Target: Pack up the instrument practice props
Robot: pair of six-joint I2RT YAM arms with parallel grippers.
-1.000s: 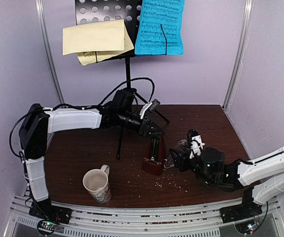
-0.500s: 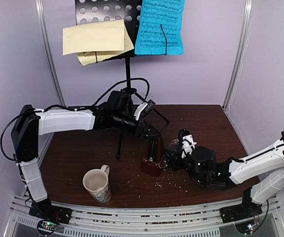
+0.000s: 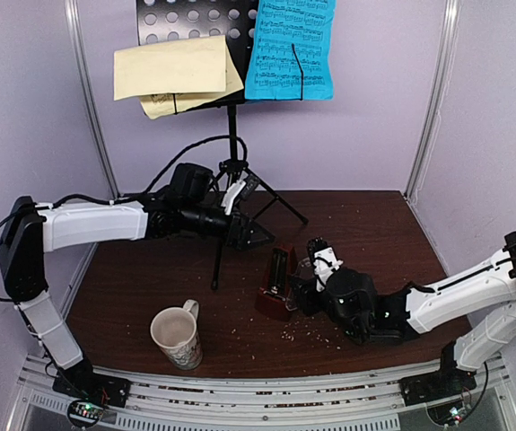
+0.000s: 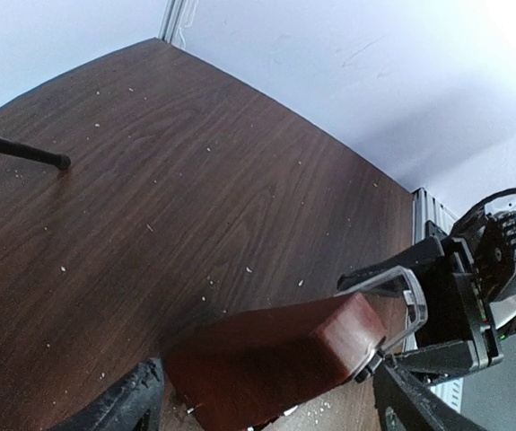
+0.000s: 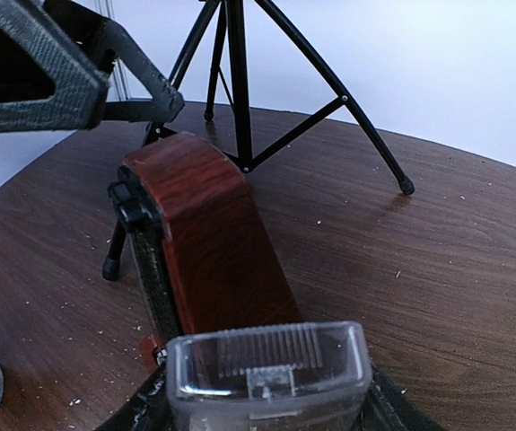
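The dark red-brown metronome [image 3: 278,280] stands upright mid-table. My right gripper [image 3: 305,287] is right beside it, shut on the clear plastic cover [image 5: 266,370], which it holds against the metronome's body [image 5: 211,256]. My left gripper [image 3: 254,235] hangs open just behind and left of the metronome. In the left wrist view its fingers [image 4: 127,406] stand wide on either side of the metronome [image 4: 275,359] without touching it. The black music stand [image 3: 231,144] stands at the back with a blue sheet [image 3: 291,49] and pale yellow sheets [image 3: 172,72] on its desk.
A cream patterned mug [image 3: 177,337] stands near the front left of the brown table [image 3: 374,224]. The stand's tripod legs [image 5: 316,117] spread out just behind the metronome. Crumbs are scattered on the tabletop. Lilac walls close in the back and sides.
My left gripper has opened wide, let go of the metronome and drawn back to the left. My right arm has moved left, bringing the cover up against the metronome.
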